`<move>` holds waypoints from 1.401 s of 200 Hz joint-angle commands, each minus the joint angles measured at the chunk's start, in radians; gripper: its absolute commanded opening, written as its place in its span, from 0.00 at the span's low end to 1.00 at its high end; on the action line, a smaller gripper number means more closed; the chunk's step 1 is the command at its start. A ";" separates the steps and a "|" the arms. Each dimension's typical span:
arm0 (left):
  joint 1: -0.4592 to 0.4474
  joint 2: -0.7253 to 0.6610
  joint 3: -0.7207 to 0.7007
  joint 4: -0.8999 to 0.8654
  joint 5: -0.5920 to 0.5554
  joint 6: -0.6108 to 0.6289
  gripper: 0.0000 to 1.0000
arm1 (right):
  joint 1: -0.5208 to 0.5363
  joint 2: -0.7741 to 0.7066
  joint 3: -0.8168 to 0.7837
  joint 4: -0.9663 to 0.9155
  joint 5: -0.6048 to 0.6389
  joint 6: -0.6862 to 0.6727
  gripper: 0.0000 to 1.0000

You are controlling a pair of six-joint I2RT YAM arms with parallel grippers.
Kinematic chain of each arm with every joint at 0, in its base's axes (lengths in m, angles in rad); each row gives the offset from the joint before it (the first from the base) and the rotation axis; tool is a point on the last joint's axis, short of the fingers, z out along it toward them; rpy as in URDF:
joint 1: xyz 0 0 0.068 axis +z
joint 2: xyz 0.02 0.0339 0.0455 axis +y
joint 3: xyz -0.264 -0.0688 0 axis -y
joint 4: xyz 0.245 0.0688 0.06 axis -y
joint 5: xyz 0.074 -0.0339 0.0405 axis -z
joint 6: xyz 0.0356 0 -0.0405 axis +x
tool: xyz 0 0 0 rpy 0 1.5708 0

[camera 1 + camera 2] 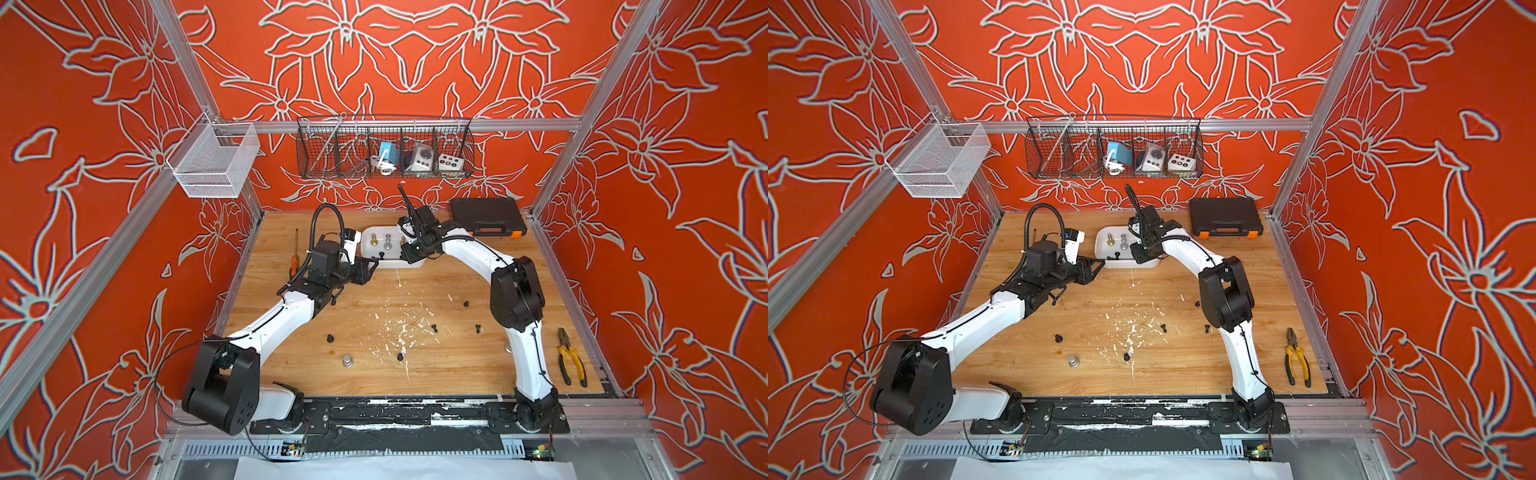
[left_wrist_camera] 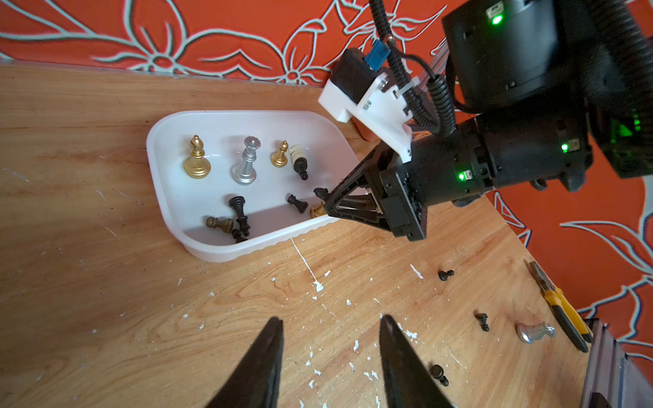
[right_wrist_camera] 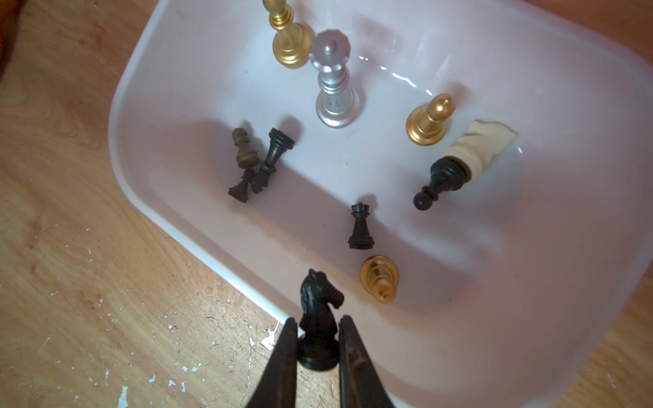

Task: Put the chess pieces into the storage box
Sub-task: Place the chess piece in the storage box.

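Roughly eleven pieces point(image 2: 247, 162) boxed, about seven loose on the bench point(image 1: 374, 374); right pincer point(image 3: 314, 339) clamps a knight point(image 3: 318, 307) at the box point(image 2: 226, 253) rim, left pincer point(image 2: 332, 319) apart, empty.

Right pincer point(image 2: 327, 205) seemingly grips knight point(image 2: 320, 192) over box point(image 2: 247, 248).

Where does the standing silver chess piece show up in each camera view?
Both top views: silver piece upright, mid white box.
Left wrist: mid-box, upright.
Right wrist: upright, across the box from the right gripper.
Shared landmark: the tall gold piece beside it.
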 commanded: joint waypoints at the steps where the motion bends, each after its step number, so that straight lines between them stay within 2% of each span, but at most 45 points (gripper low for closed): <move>1: 0.007 -0.029 -0.007 0.002 0.000 0.006 0.45 | -0.012 0.025 0.032 -0.008 -0.006 0.026 0.13; 28: 0.007 -0.029 -0.007 0.002 0.002 0.005 0.45 | -0.015 0.033 0.037 -0.005 -0.019 0.035 0.15; 63: 0.007 -0.029 -0.008 -0.001 0.005 0.005 0.45 | -0.016 0.032 0.040 -0.007 -0.020 0.040 0.30; 93: 0.006 -0.025 -0.008 -0.001 0.006 0.006 0.45 | -0.017 0.022 0.040 -0.007 -0.020 0.039 0.35; 142: 0.007 -0.027 -0.007 -0.002 0.004 0.005 0.45 | -0.019 0.001 0.030 -0.005 -0.022 0.041 0.38; 205: 0.007 -0.029 -0.002 -0.039 -0.020 0.005 0.45 | -0.022 -0.103 -0.059 0.035 -0.013 0.042 0.41; 252: 0.006 -0.030 0.001 -0.131 -0.095 0.011 0.45 | -0.029 -0.192 -0.156 0.069 -0.002 0.049 0.42; 280: 0.007 -0.038 0.020 -0.230 -0.158 -0.052 0.45 | -0.032 -0.242 -0.226 0.093 -0.005 0.062 0.42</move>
